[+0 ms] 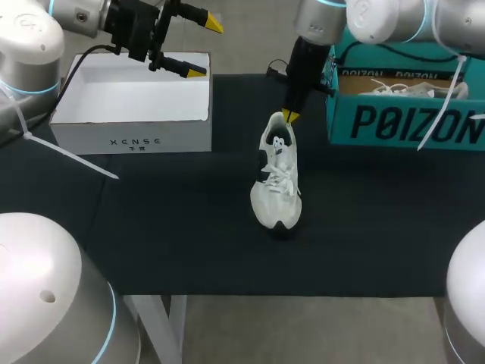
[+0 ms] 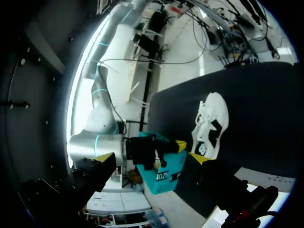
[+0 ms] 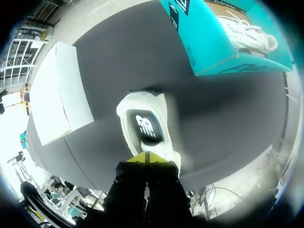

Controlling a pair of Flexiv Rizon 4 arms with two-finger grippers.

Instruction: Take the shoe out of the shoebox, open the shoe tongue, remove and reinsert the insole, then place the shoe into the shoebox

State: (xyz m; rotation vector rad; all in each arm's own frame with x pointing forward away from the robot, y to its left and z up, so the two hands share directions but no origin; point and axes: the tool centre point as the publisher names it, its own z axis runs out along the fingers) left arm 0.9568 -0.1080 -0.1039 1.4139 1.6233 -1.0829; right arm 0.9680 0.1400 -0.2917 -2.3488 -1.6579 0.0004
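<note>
One shoe stands on the table between two printed boxes, a white box and a teal box holding a second shoe. The right gripper has its tips pressed together in the air above the standing shoe's tongue and opening. The left gripper hangs spread over the white box.

White shoe w/ black bits stands on its sole, mid table, toe to the near edge, heel to the back. Inside it, a dark insole w/ a white mark. Teal shoebox sits back right, open, apart from it, w/ a 2nd white shoe inside.
</note>
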